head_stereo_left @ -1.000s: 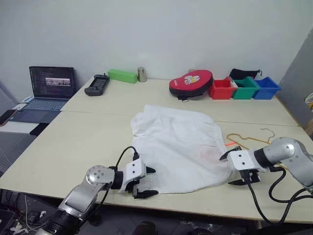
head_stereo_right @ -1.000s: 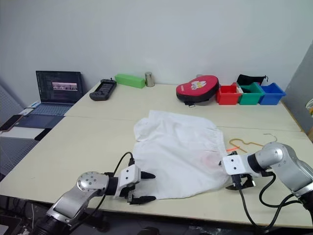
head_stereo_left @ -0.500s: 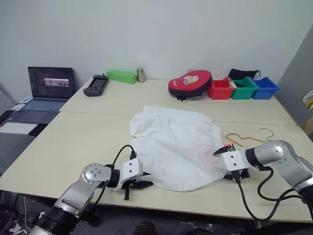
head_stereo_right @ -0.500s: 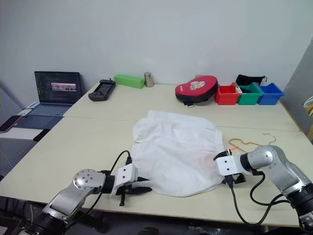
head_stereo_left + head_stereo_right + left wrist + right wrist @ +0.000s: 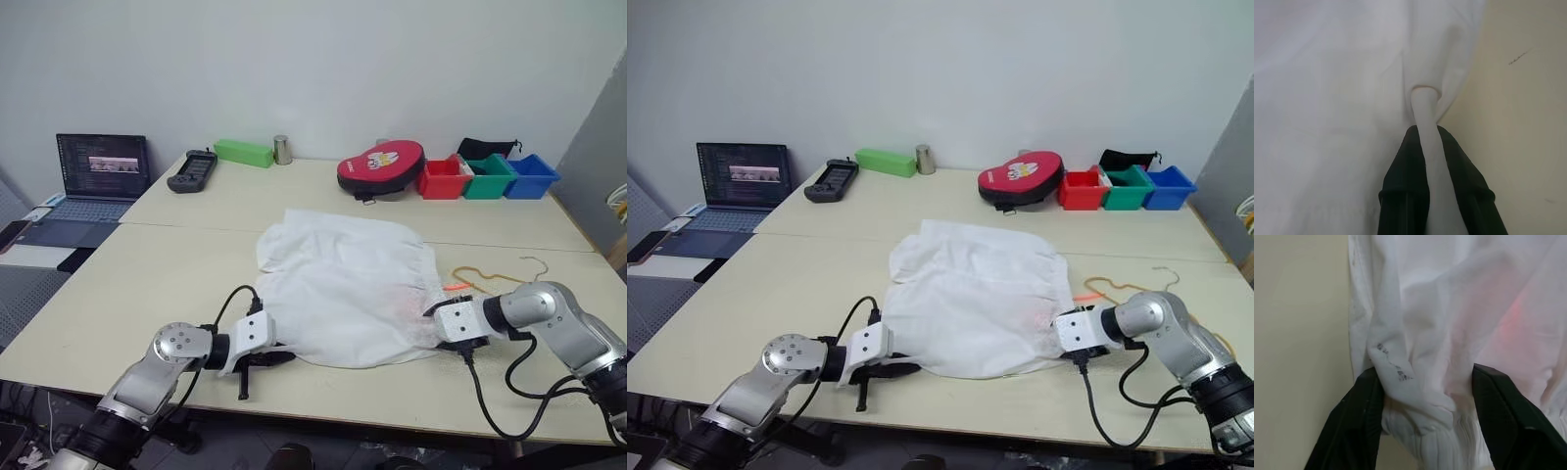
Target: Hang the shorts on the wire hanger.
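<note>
The shorts (image 5: 343, 289) are lying spread on the worktop (image 5: 137, 284), near its front edge. The wire hanger (image 5: 495, 279) is lying flat just beside their right side, close behind your right arm.

Left gripper (image 5: 1425, 142): the jaws are closing tight on a thin fold at the shorts' left front corner; the wrist view is showing the cloth pinched flat between them.

Right gripper (image 5: 1422, 396): the jaws are sitting either side of a bunched wad of fabric at the right front corner, apparently by the gathered waistband. They are standing partly apart with cloth between them. You cannot call that a firm grip yet.

Step in hand, as I judge it: you are securing both front corners of the shorts before any lift.

Next move is calling for the right jaws to finish clamping. Then raise both corners together and keep the fabric taut, so it can be carried toward the hanger. Watch the thin cloth; a partial pinch on the right may be slipping when you lift.
</note>
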